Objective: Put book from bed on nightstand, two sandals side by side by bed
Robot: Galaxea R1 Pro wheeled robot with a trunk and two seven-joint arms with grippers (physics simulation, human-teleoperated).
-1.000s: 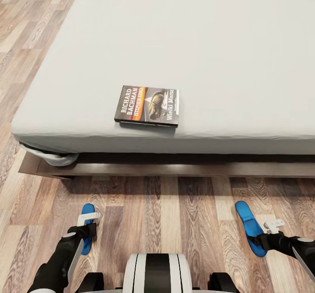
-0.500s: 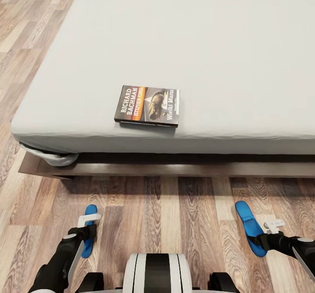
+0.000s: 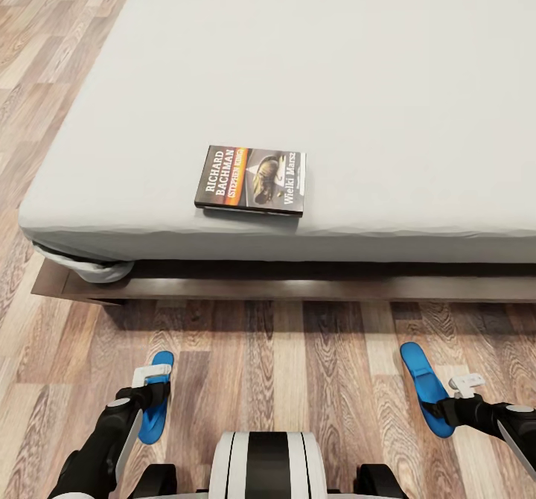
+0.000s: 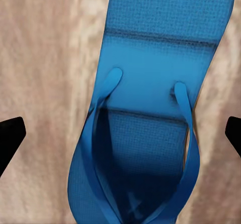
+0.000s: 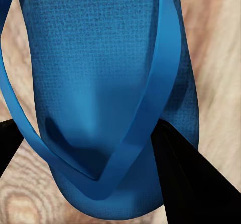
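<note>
Two blue sandals lie on the wood floor before the bed, one at each of our arms.

At our left, the left sandal sits under our left gripper, whose dark fingertips stand wide apart on either side of it. The book rests flat on the mattress near the front edge. At our right, the right gripper sits over the right sandal with fingers beside the toe end; we cannot tell whether they clamp it.
</note>
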